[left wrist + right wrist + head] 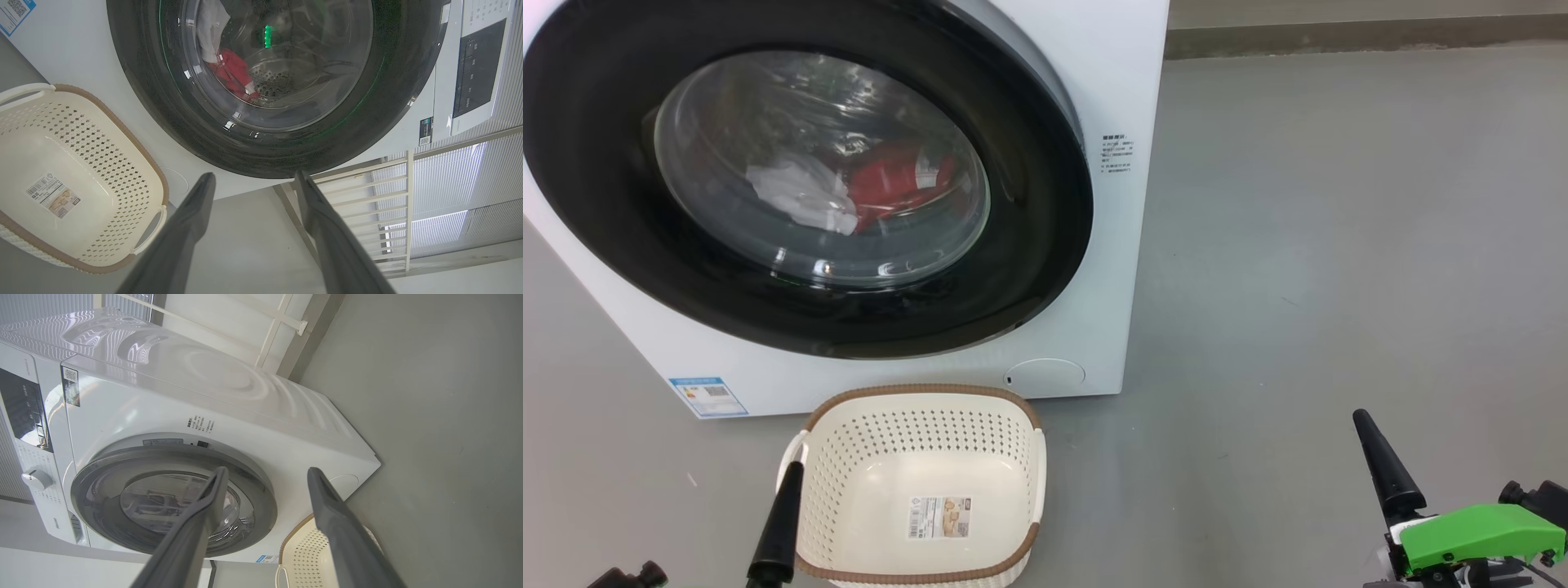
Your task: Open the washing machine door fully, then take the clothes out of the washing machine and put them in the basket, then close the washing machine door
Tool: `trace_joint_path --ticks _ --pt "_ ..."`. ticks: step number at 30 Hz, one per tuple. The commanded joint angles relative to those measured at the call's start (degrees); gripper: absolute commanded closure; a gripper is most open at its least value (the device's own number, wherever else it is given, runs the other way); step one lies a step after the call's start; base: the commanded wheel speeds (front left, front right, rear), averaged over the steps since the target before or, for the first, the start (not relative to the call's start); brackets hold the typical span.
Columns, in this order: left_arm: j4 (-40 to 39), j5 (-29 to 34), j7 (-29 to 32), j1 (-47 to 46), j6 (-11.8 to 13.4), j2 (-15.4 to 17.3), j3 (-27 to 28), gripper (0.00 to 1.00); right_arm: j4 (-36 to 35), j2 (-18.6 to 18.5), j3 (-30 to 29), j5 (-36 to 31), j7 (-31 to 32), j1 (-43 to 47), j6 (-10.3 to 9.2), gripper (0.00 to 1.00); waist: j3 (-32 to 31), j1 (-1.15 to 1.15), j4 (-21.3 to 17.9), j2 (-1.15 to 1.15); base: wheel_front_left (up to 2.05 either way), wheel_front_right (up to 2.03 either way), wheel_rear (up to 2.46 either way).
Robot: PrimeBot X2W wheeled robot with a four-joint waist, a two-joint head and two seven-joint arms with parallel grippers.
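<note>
Both pairs of jaws stand wide apart and hold nothing. The left gripper [255, 174] points at the lower edge of the door, and the right gripper [267, 470] hangs off to the right over the bare floor [1339, 245]. Neither touches anything that I can see.

I judge I'm at the very first step. The washing machine [1127, 82] sits at an angle, off to my left. The washing machine door [1029, 269] looks slightly ajar, its black rim standing off the white front on the right side.

My next move is to get a finger behind the door's edge and swing it all the way round. I can't make out the catch clearly from here, so I'd go in slowly along the right side of the rim.

The basket [923, 390] stands on the floor just in front of the machine, below the door, with nothing in it but its sticker. The clothes [890, 184] lie inside the drum behind the glass, red ones beside a white one.
</note>
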Motion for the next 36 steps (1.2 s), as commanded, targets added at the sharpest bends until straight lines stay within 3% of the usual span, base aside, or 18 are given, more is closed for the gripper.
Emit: trace_joint_path --ticks 1,36 --pt "-2.23 2.76 -0.76 -0.32 0.16 0.71 0.36 0.0 -1.6 -1.13 0.59 -2.29 -0.67 -1.23 0.02 0.0 0.04 -0.01 0.02 0.0 0.0 0.0 0.0" --pt "-6.57 29.9 -6.54 1.17 3.19 1.1 -1.8 0.0 -2.61 -3.81 6.44 -25.6 -6.41 -1.33 0.02 0.0 0.44 -0.01 0.22 0.0 0.0 0.0 0.0"
